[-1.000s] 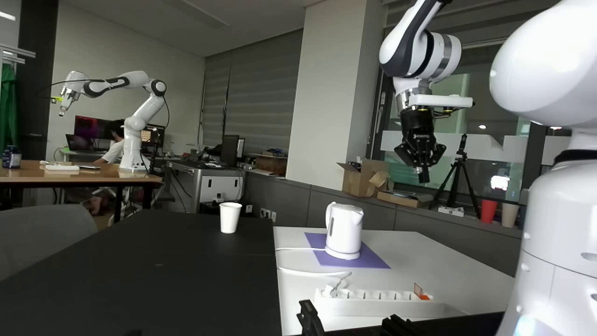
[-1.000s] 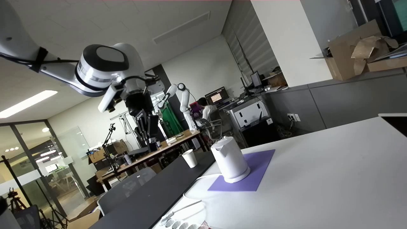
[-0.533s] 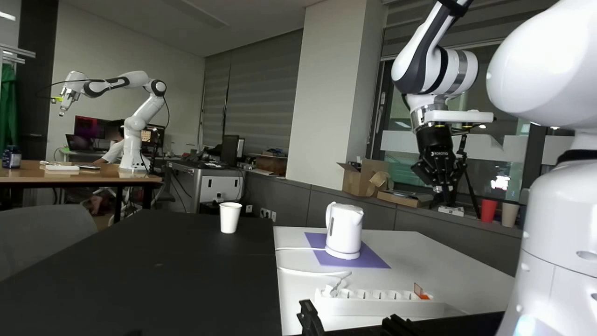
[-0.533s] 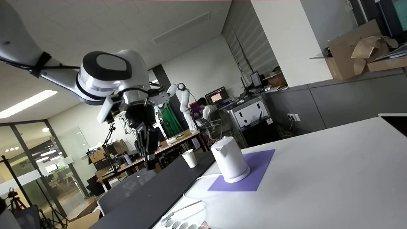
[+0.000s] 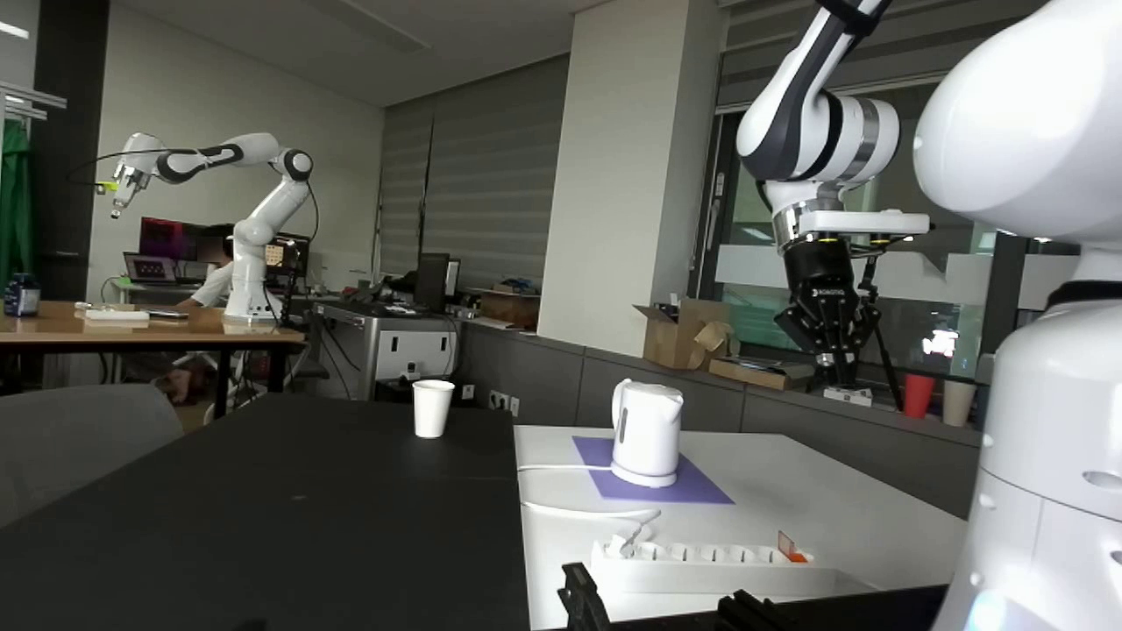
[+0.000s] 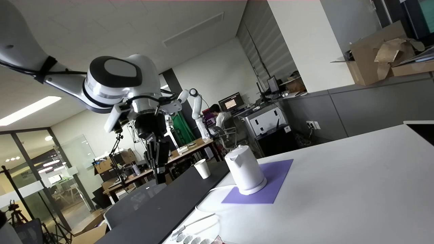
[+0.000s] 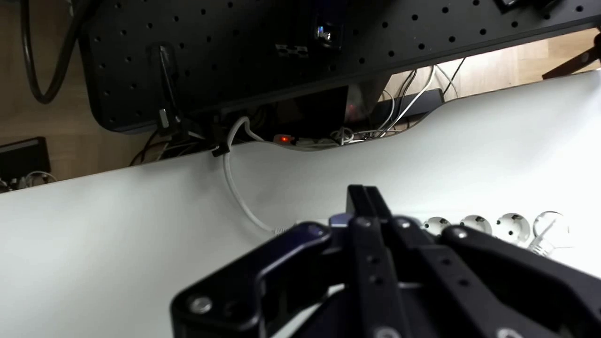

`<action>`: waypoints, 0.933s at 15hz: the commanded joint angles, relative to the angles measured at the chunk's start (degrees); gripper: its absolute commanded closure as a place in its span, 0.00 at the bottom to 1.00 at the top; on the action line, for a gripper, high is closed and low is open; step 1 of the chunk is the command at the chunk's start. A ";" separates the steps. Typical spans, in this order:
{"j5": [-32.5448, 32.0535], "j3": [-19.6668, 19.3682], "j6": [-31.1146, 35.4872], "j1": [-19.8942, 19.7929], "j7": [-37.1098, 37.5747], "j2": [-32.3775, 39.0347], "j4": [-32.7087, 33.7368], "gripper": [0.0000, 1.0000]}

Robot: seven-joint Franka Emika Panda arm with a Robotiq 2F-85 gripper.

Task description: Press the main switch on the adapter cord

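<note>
Pincer (image 7: 365, 190): black. Below the pincer: adapter cord (image 5: 714, 577), white, its row of sockets (image 7: 512, 228) white with dark holes; main switch (image 5: 797, 556), red-orange; desk (image 5: 850, 499), plain white; pegboard (image 7: 263, 70), black, dotted with rows of holes. Well apart from the pincer: kettle (image 5: 649, 434), white; mat (image 5: 699, 488), solid purple; cup (image 5: 431, 410), white.

We would call this a robotics lab with the trimmings of an office. In both exterior views a jointed arm (image 6: 98, 89) hangs over the bench (image 6: 339, 173), and farther back a second arm (image 5: 257, 230) is mounted on a wooden desk (image 5: 188, 329). We also see a person (image 6: 222, 119) near a lit monitor (image 6: 231, 102), a tripod (image 6: 15, 208) and cartons (image 5: 677, 342). The wrist view shows us a black board (image 7: 211, 70) with rows of holes, and cables (image 7: 419, 95) just past the bench's edge. For the office side, we have a glass wall (image 6: 51, 169) and a strip light (image 6: 30, 110).
</note>
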 commanded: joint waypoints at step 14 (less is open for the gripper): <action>7.62 -6.00 39.61 -0.67 -7.81 14.50 -6.66 1.00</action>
